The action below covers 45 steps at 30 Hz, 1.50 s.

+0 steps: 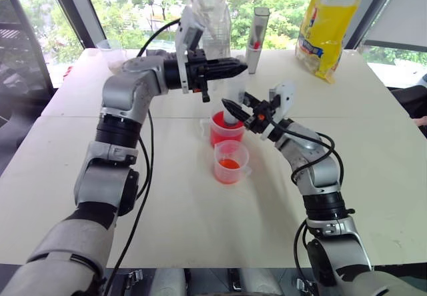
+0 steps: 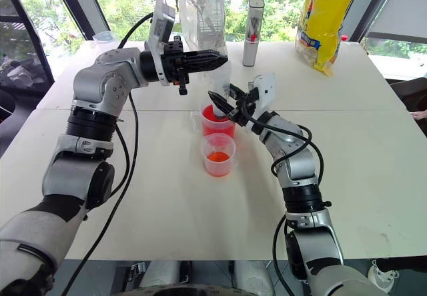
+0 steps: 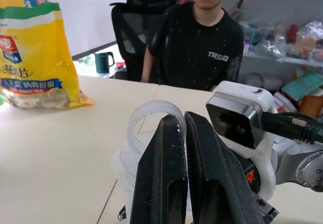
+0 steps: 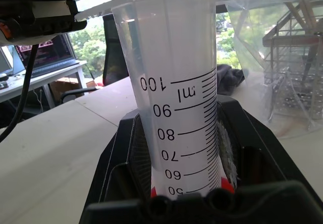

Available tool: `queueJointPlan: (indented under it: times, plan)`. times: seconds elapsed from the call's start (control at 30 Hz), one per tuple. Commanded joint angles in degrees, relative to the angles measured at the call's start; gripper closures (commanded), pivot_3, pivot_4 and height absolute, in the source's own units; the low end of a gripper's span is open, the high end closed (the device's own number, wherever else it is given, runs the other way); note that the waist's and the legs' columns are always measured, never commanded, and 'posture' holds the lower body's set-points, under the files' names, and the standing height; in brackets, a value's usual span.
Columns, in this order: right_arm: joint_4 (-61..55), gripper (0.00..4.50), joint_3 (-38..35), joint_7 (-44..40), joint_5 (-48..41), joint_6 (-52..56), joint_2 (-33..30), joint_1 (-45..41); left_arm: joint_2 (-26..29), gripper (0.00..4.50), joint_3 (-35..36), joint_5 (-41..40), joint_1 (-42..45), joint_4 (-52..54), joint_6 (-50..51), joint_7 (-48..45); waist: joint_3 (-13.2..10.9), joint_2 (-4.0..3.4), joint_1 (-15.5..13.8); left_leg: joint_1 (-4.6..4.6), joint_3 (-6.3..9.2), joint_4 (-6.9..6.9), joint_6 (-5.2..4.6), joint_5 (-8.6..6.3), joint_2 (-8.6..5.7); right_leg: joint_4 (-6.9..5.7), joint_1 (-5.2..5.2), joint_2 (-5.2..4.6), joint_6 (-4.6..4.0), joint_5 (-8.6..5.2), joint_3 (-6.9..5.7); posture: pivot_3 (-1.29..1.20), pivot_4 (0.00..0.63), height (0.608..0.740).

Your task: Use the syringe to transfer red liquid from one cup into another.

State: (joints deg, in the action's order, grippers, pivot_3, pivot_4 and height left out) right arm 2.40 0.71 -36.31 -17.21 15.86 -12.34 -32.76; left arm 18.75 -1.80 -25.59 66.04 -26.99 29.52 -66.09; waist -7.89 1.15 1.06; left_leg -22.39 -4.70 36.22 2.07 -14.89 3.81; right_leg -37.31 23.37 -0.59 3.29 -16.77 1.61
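The large clear plastic syringe [image 4: 176, 113] stands upright at frame centre, tip down in the wider red-tinted clear measuring cup [image 1: 225, 131] (the smaller clear cup [image 1: 231, 163] sits just below). The right gripper [image 1: 233, 107] clamps its barrel; the left gripper [image 1: 235, 67], fingers pressed together, pinches the white plunger ring [image 3: 151, 120] on top.

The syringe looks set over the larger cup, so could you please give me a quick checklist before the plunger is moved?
1. Right gripper shut on the syringe barrel: ok.
2. Left gripper shut on the plunger ring: ok.
3. Syringe upright over the larger cup: ok.
4. Tip below the red liquid: cannot tell.
5. Smaller cup upright, beside the larger one: ok.
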Motion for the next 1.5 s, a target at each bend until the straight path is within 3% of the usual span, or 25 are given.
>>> queueJointPlan:
  times: [0.03, 1.37, 1.5]
  plan:
    - [-0.59, 3.08, 3.08, -1.83, -0.08, 0.63, 0.63, 1.08, -0.63, 4.49, 3.26, -1.66, 5.10, 1.95, -3.35, 0.67, 0.00, 0.00, 0.01, 0.00, 0.00, 0.00, 0.00, 0.00, 0.00, 0.00, 0.00, 0.00, 0.00, 0.00, 0.00, 0.00, 0.150, 0.740]
    - [-1.36, 3.08, 2.81, -2.57, -0.54, 1.16, 0.32, -1.25, -0.65, 4.49, 3.68, -1.98, 4.44, 3.71, -2.37, 0.75, 0.00, 0.00, 0.03, 0.00, 0.00, 0.00, 0.00, 0.00, 0.00, 0.00, 0.00, 0.00, 0.00, 0.00, 0.00, 0.00, 0.150, 0.740]
    - [-2.06, 3.08, 2.65, -2.70, -0.60, 1.36, 0.08, -1.79, -0.39, 3.06, 3.47, -2.05, 3.86, 4.41, -1.63, 0.36, 0.00, 0.00, -0.01, 0.00, 0.00, 0.00, 0.00, 0.00, 0.00, 0.00, 0.00, 0.00, 0.00, 0.00, 0.00, 0.00, 0.150, 0.740]
